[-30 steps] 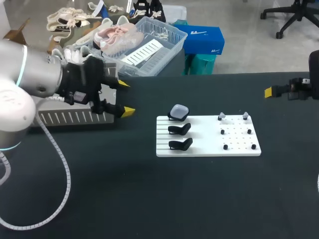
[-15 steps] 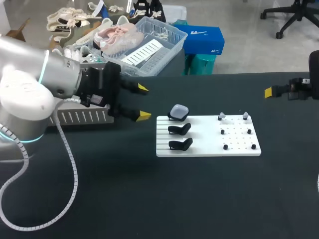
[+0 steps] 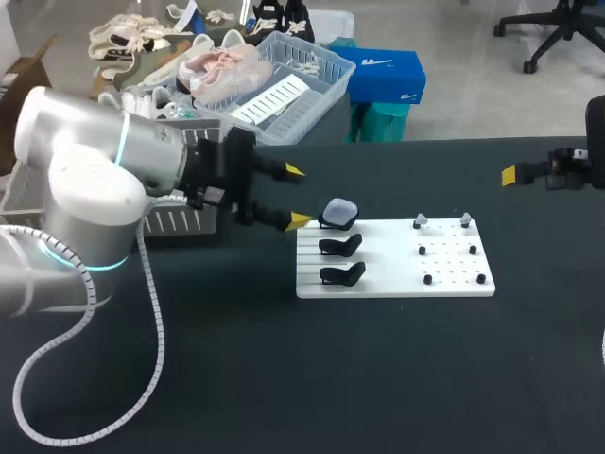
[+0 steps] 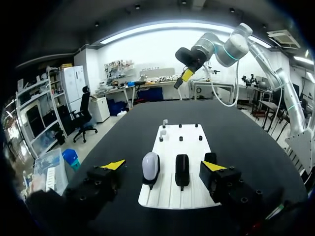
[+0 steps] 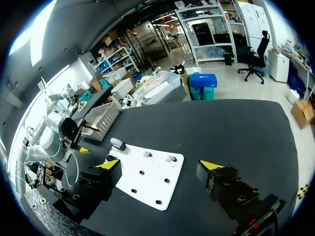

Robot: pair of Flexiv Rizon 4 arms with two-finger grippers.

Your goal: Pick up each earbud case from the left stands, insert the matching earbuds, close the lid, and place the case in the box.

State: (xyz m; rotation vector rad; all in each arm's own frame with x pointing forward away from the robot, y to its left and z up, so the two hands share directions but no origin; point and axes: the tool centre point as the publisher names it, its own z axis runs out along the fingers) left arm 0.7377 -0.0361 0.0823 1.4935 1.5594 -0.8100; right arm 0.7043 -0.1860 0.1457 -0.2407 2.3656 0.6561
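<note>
Moving right over the last second, the left gripper (image 3: 298, 196), fingers spread, now sits just left of the grey case (image 3: 339, 212), which is perched at the white board's (image 3: 454, 248) rear left. Two small pieces, perhaps earbuds (image 3: 420, 222), stand along its rear right edge. The right gripper (image 5: 161, 164) hangs spread, well apart.

Right gripper (image 5: 161, 164): yellow-tipped fingers spread wide. White flat pegged board (image 5: 149, 187): between and ahead of the fingers. Grey rounded earbud case (image 5: 117, 143): on the board's far corner.
</note>
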